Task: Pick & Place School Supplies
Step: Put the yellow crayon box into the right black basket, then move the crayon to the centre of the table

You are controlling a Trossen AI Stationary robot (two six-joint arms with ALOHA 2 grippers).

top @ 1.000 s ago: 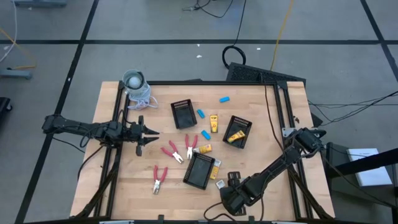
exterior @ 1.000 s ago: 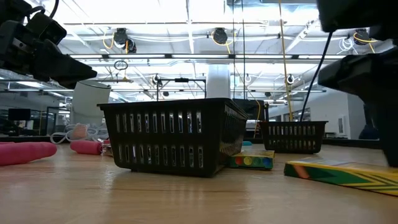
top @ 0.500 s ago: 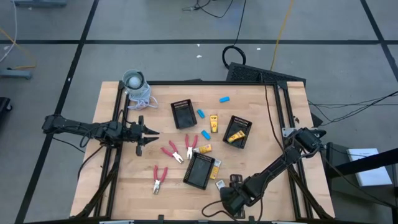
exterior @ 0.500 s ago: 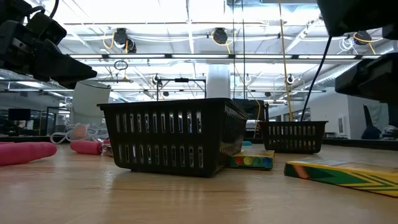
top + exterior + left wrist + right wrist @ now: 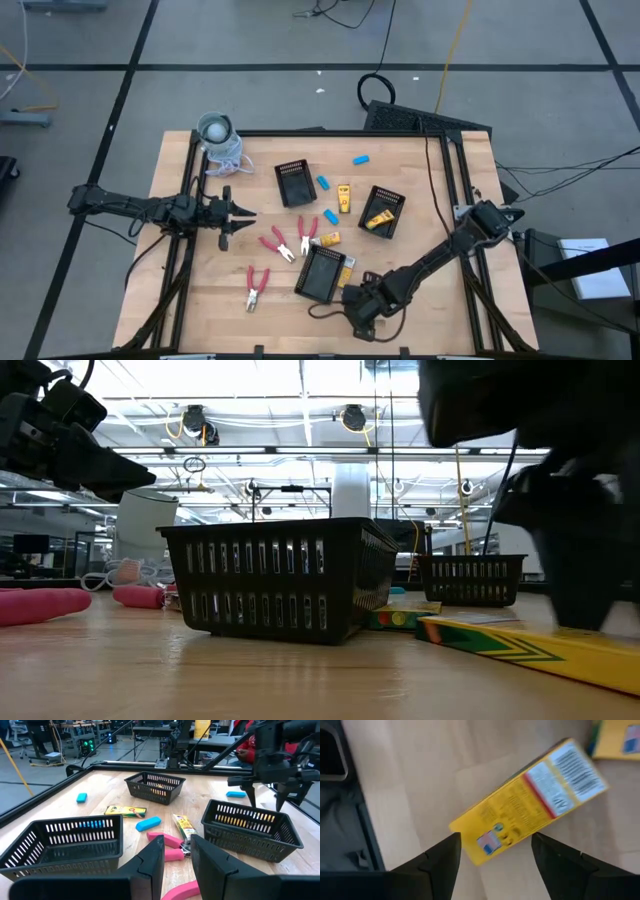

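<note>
My right gripper (image 5: pixel 495 855) stands open over a yellow box (image 5: pixel 530 800) that lies flat on the table just right of the near black tray (image 5: pixel 322 273). The box's end lies between the two fingers. In the high view the gripper (image 5: pixel 355 298) hides the box. Red pliers (image 5: pixel 279 243), light-blue pieces (image 5: pixel 323 182) and other yellow boxes (image 5: pixel 344 198) lie scattered mid-table. One yellow box (image 5: pixel 377 219) sits in the right tray (image 5: pixel 390 198). My left gripper (image 5: pixel 245 212) waits at the table's left, open and holding nothing. My right gripper comes at the yellow box from above, slanting down, one finger on either side of its end. The box's corner (image 5: pixel 456 826) lies right at one fingertip (image 5: pixel 451 845). Whether it touches, I cannot tell. The box lies flat on the table.
A third black tray (image 5: pixel 295 182) stands at the middle far side. A grey-white cup (image 5: pixel 214 128) with a coiled cord sits at the far left corner. Another yellow box (image 5: pixel 620 737) lies close beyond the one under my right gripper. Bare wood shows at the near left.
My right gripper has gone toward the table's left edge, along the near side, and has rolled about its own pointing line. It now stands over the yellow box beside the near tray. In the low view that box has slid a little to the left.
</note>
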